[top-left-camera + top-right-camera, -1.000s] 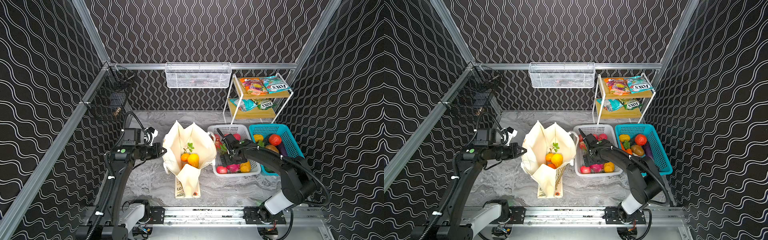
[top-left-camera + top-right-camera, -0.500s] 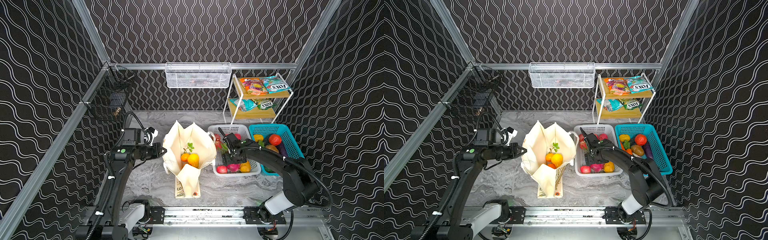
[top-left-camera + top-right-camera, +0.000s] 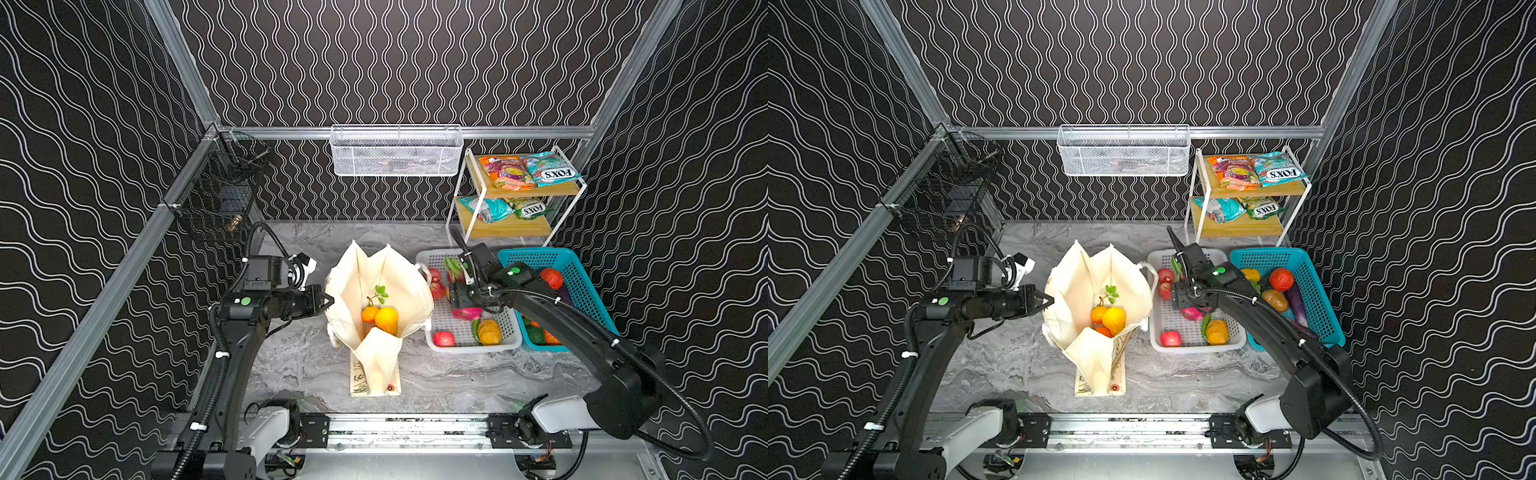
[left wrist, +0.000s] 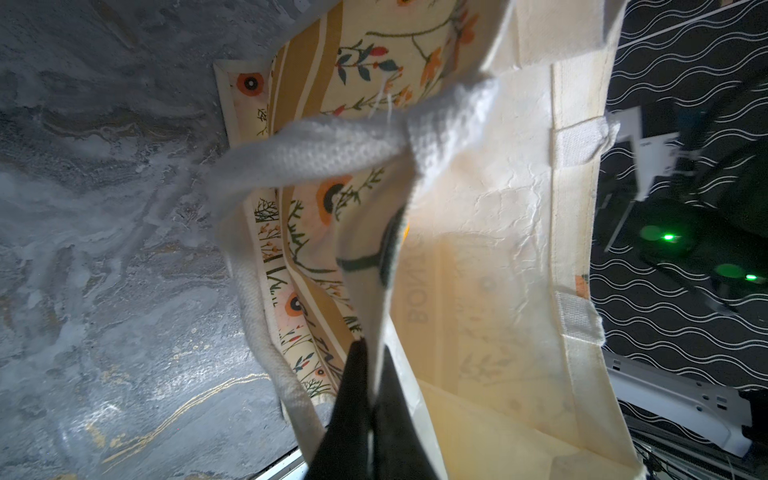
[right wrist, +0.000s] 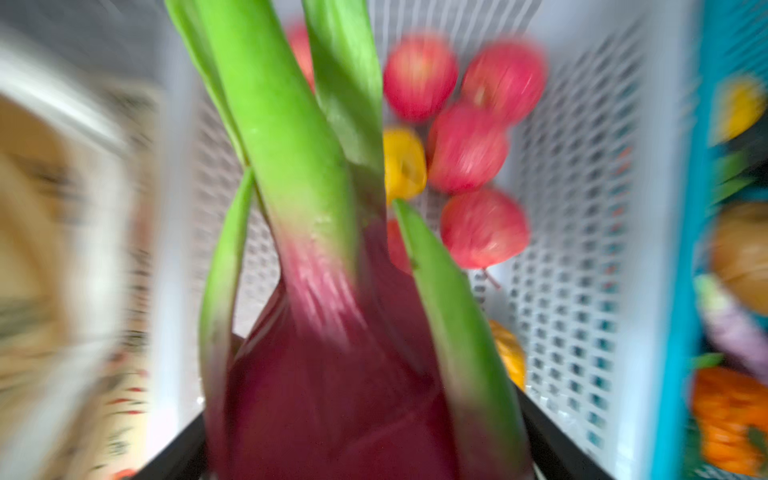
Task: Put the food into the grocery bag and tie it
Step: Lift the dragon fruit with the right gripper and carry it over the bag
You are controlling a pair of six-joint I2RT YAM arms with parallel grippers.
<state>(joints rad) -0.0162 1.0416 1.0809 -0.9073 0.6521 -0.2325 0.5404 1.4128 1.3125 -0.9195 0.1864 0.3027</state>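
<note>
Right wrist: dragon fruit [image 5: 332, 374] foreground; apples [image 5: 469, 145] behind.

I am working in a robot lab test cell dressed as a mock grocery corner: aluminium frame [image 3: 519, 132] and wave-patterned wall panels [image 3: 395, 62] box in a marble-print tabletop [image 3: 291, 365], a metal mounting rail [image 3: 407, 430] edges it, and a snack rack [image 3: 511, 227] stands beyond my right gripper [image 3: 464, 305].

the grocery bag [image 4: 490, 232] is cream, printed with orange flowers and tan stripes. the dragon fruit [image 5: 332, 374] is deep magenta with green leaves. the white basket [image 3: 473, 348] and the teal basket [image 3: 582, 282] show gridded holes. the table [image 3: 457, 386] is grey marble, gold-veined; the walls [image 3: 83, 124] black with white waves.
</note>
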